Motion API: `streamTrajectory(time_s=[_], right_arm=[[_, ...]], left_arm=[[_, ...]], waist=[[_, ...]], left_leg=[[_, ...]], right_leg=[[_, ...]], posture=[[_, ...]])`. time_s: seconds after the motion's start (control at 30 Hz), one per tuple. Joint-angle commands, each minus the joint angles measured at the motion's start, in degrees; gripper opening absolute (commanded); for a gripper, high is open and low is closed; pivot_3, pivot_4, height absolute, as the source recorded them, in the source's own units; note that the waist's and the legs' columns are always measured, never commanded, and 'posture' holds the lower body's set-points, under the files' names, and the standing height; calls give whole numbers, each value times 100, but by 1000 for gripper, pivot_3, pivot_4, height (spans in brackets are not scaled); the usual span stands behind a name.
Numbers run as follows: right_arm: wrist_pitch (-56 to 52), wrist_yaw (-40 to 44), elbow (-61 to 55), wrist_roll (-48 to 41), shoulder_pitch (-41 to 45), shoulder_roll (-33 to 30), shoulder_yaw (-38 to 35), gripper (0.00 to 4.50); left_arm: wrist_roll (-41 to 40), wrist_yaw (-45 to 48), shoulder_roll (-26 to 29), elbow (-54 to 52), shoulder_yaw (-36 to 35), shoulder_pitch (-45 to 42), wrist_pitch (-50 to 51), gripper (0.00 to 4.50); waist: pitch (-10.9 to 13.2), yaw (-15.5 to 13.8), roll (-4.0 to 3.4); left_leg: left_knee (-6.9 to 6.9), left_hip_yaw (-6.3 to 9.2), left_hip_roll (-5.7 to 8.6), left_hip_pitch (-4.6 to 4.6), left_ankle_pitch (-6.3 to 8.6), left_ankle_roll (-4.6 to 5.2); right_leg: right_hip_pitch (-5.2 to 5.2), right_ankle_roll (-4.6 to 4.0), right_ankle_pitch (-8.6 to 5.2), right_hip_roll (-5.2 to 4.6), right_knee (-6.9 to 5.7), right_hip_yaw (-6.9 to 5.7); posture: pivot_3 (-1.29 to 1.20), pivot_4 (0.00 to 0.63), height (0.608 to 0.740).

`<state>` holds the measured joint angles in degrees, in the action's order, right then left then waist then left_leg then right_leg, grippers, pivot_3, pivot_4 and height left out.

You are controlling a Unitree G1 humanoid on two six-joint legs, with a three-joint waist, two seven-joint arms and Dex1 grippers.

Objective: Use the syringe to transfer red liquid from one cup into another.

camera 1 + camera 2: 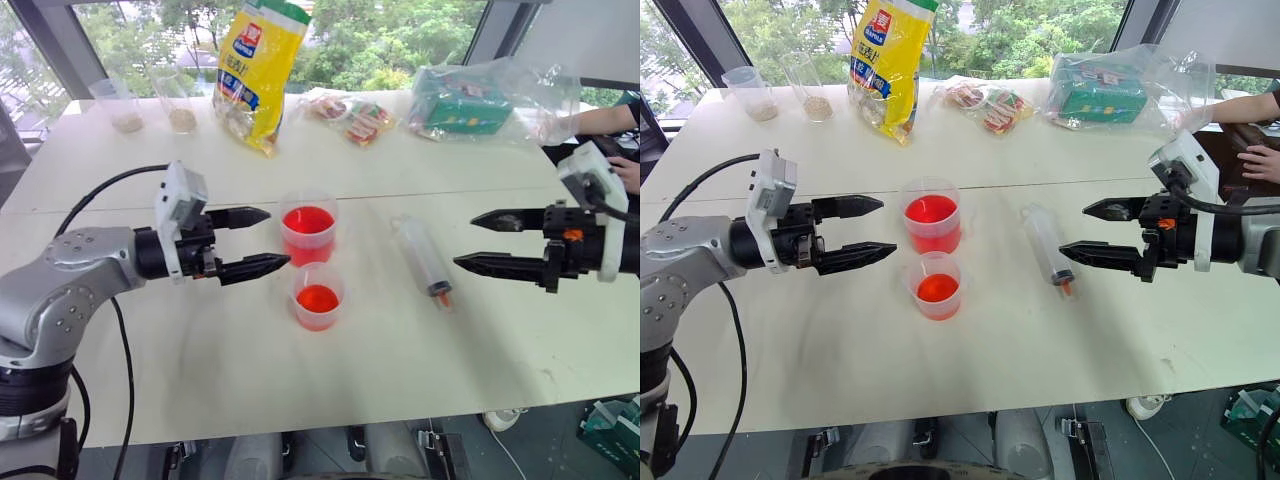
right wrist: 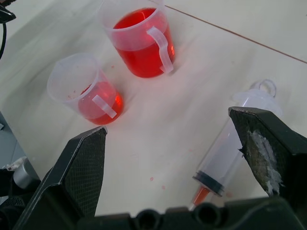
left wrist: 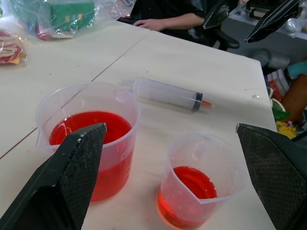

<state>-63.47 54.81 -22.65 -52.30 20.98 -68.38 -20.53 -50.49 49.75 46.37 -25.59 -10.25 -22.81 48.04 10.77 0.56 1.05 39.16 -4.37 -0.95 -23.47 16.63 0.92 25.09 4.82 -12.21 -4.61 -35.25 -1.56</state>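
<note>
Nearest, the small cup [image 1: 319, 297] holds shallow red liquid [image 1: 318, 299]; just behind it stands the big cup [image 1: 308, 227], about half full. The syringe [image 1: 424, 259] lies flat to their right, seemingly empty. Both grippers hover gaping and empty: left gripper [image 1: 250, 242] beside the cups, right gripper [image 1: 487, 241] near the syringe. Far right, a person's arm [image 1: 600, 120] is cut off.

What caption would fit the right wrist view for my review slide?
Open right gripper hovering over the table, syringe lying below it, larger cup and smaller cup of red liquid beyond.
</note>
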Motion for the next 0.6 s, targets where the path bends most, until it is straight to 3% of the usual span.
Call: streamTrajectory(time_s=[0.03, 0.37, 0.6], right_arm=[[72, -1, -44, 19, -3, -97, -189, 4431], [82, -295, -156, 108, -261, -32, -198, 4431], [-268, -788, 35, 128, 170, 29, 154, 4431]], left_arm=[[-26, -8, -38, 43, -48, -195, -100, 4500], [138, 241, -103, 249, 121, -450, -235, 4500], [186, 257, -168, 324, 208, -563, -234, 4500]], waist=[[0, -4, 0], [0, -4, 0], [0, 4, 0]], left_leg=[[0, 0, 0, 0, 0, 0], [1, 0, 1, 0, 0, 0], [1, 0, 1, 0, -1, -1]], right_leg=[[0, 0, 0, 0, 0, 0], [-1, 1, 0, 0, -1, 0], [-1, 1, 0, 1, -1, 0]], posture=[[0, 150, 740], [0, 150, 740], [0, 150, 740]])
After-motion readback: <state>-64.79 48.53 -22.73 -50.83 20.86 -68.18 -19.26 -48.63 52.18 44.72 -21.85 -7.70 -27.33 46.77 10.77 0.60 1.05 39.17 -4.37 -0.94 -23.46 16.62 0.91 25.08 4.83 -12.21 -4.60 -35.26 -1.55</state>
